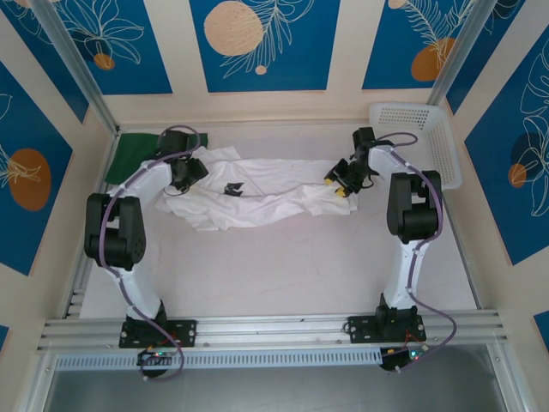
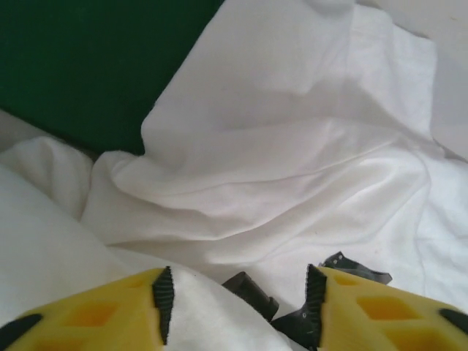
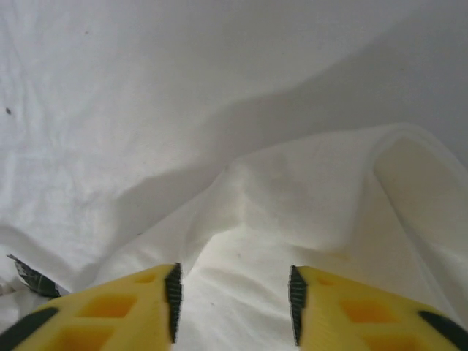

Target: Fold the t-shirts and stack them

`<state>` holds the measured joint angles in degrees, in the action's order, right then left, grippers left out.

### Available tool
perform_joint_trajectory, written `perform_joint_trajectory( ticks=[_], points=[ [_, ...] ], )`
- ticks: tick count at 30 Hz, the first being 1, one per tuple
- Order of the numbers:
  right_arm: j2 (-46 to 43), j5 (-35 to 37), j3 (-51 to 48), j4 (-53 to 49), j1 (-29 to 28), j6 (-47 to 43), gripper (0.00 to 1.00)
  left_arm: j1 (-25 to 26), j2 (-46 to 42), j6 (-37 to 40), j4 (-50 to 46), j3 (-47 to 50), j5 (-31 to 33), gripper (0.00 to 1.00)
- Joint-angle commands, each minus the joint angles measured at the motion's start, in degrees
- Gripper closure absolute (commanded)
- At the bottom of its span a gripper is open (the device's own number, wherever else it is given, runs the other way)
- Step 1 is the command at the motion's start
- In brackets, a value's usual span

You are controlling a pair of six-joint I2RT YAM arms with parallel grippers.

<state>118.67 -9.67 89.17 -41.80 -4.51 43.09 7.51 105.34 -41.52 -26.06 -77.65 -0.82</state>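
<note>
The white t-shirt [image 1: 266,196] lies crumpled in a long band across the back of the table, with a small black printed mark [image 1: 232,189] near its middle. The dark green t-shirt [image 1: 131,156] lies folded flat in the back left corner. My left gripper [image 1: 190,174] is down on the white shirt's left end and my right gripper [image 1: 340,184] on its right end. In the left wrist view the left gripper [image 2: 238,296] stands open over white cloth [image 2: 292,146] and a black mark [image 2: 351,265], with green cloth [image 2: 88,58] beyond. The right gripper [image 3: 234,296] stands open astride a fold of white cloth [image 3: 307,190].
A white plastic mesh basket [image 1: 420,137] stands at the back right corner, just behind the right arm. Bare table [image 1: 283,266] stretches between the shirt and the arm bases. Walls close in the table at the left, back and right.
</note>
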Motion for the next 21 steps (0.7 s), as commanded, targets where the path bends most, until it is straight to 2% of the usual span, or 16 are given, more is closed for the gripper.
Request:
perform_joint_trajectory(
  ticks=[1,2,4,5,8,11,16,18,21],
  points=[
    [-5.94,-0.13,-0.17,-0.38,-0.49,-0.65,0.46,-0.32,-4.05,0.73,-3.13,0.68,1.72,0.4],
    [-8.88,0.59,-2.72,1.29,-0.56,-1.05,0.42,-0.31,-6.15,0.82,-2.82,2.72,2.53,0.35],
    [-15.39,2.51,-7.97,4.54,-0.56,-1.8,0.4,0.24,-11.29,0.76,-1.61,7.98,4.3,0.33],
    [-19.04,3.08,-11.8,6.51,-0.52,-2.02,0.39,0.52,-13.98,0.61,-0.82,11.42,4.64,0.34],
    [-28.13,3.26,-23.19,12.76,-0.5,-2.13,0.4,1.99,-21.12,0.21,2.23,21.33,3.74,0.51],
    [-33.37,2.15,-33.13,17.48,0.06,-1.49,0.43,4.32,-24.59,-0.41,3.91,28.55,1.07,0.56],
    [-35.5,1.44,-42.15,21.58,2.32,-0.63,0.47,5.1,-23.7,-4.5,10.43,36.15,-5.7,0.54],
    [-34.07,-0.92,-42.7,21.78,3.22,-1.25,0.49,5.15,-22.56,-6.11,12.95,37.56,-6.33,0.49],
    [-31.74,-0.49,-42.83,23.14,3.63,-1.21,0.48,5.07,-20.0,-9.21,17.68,39.25,-7.4,0.41]
  ],
)
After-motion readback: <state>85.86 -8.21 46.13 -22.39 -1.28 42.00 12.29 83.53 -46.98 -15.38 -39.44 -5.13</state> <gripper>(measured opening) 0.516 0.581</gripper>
